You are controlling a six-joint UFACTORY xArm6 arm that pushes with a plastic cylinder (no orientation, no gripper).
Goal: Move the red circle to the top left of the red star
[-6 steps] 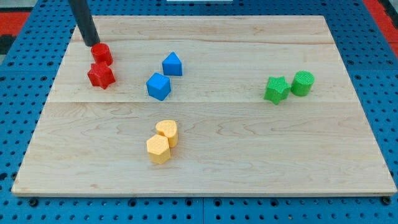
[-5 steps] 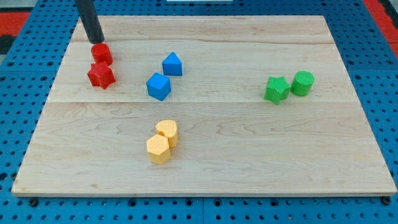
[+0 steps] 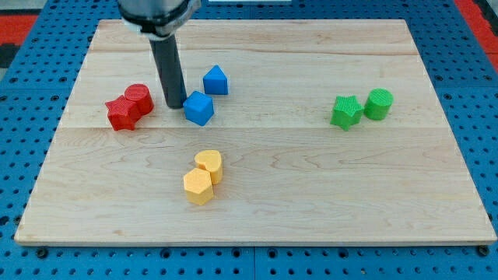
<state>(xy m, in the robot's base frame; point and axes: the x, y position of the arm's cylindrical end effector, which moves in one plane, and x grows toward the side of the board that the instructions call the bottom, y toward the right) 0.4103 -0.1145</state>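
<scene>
While the rod is standing between the red pair and the blue pair, my tip [image 3: 176, 104] is resting on the board just to the view's right of the red circle [image 3: 139, 97] and just to the view's left of the blue cube [image 3: 198, 108]. It has no jaws and is holding nothing; whether it is touching either block cannot be told. The red circle is sitting against the upper right of the red star [image 3: 120, 113], so the task is not yet looking done. To finish it well, the tip is likely needing to nudge the circle toward the view's left along the star's top edge, keeping the push line above the star so the star is not dragged along. A slow, short push is looking safest, since the two reds are touching. The blue wedge [image 3: 215, 80], the yellow blocks [image 3: 202, 176] and the green blocks [image 3: 361, 107] are lying well apart from this work.
</scene>
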